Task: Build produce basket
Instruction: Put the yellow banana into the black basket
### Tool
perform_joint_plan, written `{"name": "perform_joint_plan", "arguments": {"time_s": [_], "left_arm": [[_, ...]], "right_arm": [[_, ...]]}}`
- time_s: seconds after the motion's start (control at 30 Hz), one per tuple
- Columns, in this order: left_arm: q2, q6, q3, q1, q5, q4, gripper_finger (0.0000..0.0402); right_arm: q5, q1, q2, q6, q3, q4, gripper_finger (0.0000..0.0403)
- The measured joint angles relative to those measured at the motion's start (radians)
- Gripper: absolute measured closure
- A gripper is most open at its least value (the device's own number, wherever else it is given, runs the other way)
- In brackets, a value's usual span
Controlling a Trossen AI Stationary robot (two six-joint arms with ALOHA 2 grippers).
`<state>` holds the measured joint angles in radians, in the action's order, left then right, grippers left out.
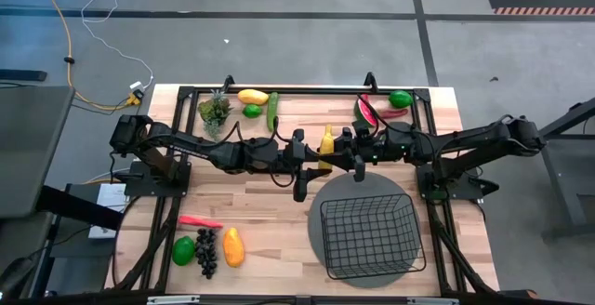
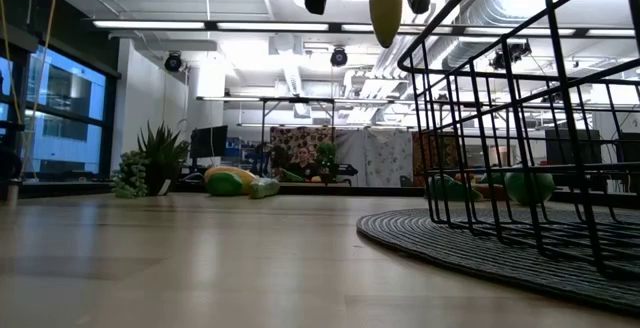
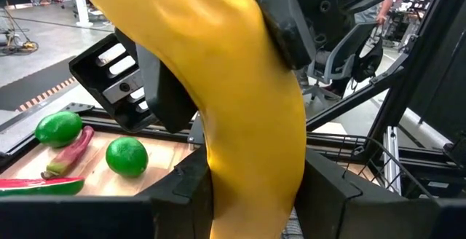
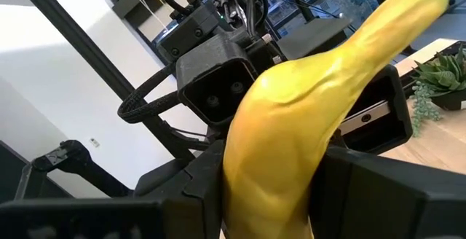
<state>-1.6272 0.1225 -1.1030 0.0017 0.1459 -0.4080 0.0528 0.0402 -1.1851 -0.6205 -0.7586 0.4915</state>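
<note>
The basket [image 1: 369,235] is empty on its round mat [image 1: 321,245], near the 2 grippers and just toward the table's front edge from them. Both arms meet over the table's [image 1: 270,226] middle, and both grippers, left gripper [image 1: 313,155] and right gripper [image 1: 342,150], are closed on 1 banana [image 1: 327,141], which hangs in the air between them, so it looks like a handover. The task seems well under way. The rest of the produce lies well apart from the grippers: 4 pieces at the front left edge, and others along the far edge on both sides. The wood between grippers and basket is free, but the basket's raised rim must be cleared.
</note>
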Motion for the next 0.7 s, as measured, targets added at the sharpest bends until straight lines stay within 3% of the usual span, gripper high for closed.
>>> {"name": "perform_joint_plan", "arguments": {"time_s": [0.17, 0.47, 0.7], "left_arm": [[0.0, 0.01, 0.0, 0.006, -0.003, 0.0, 0.0253], [0.003, 0.075, 0.0, 0.031, -0.082, 0.003, 0.0171], [0.078, 0.071, 0.0, 0.038, -0.094, 0.142, 0.0122]], "right_arm": [[0.0, 0.0, 0.0, 0.003, 0.0, 0.0, 0.0279], [0.0, -0.001, 0.0, 0.023, 0.001, -0.002, 0.0279], [0.003, -0.006, 0.001, 0.046, 0.001, -0.001, 0.0279]]}}
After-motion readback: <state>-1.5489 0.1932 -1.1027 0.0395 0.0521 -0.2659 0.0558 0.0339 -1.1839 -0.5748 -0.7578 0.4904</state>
